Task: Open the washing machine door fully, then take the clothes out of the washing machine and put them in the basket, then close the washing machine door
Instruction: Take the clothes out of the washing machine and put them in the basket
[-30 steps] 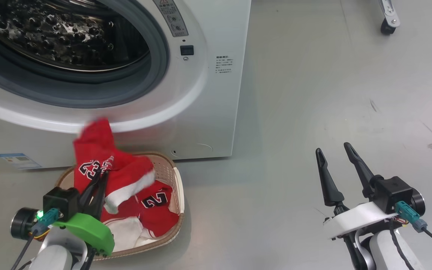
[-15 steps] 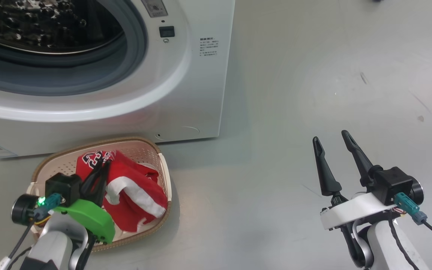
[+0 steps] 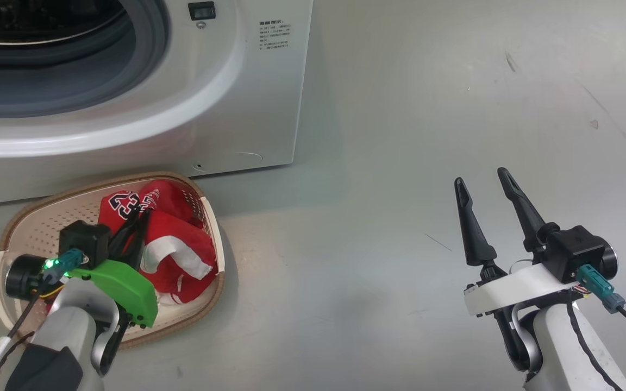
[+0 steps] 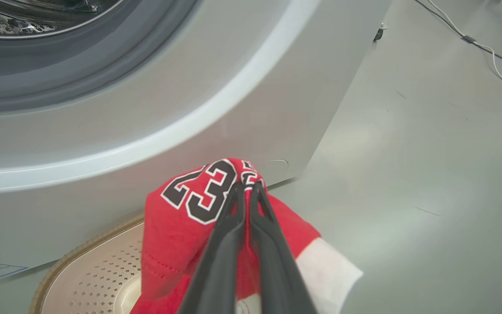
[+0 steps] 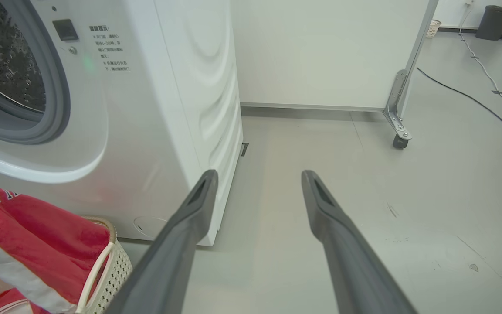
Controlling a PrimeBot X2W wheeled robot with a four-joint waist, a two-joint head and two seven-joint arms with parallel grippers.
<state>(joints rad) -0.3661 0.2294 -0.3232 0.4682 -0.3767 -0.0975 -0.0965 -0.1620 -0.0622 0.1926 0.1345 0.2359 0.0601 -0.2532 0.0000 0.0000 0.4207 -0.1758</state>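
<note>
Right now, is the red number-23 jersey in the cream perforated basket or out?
In: the red jersey lies inside the cream basket, a fold pinched by the left end effector.

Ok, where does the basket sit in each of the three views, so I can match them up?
Head view: the basket is at lower left, on the floor before the washing machine.
Left wrist view: bottom left, rim and perforated inside, partly hidden by the clothes.
Right wrist view: bottom left corner, one perforated end.
Shared landmark: the round cap low on the machine's front, just beyond the basket.
</note>
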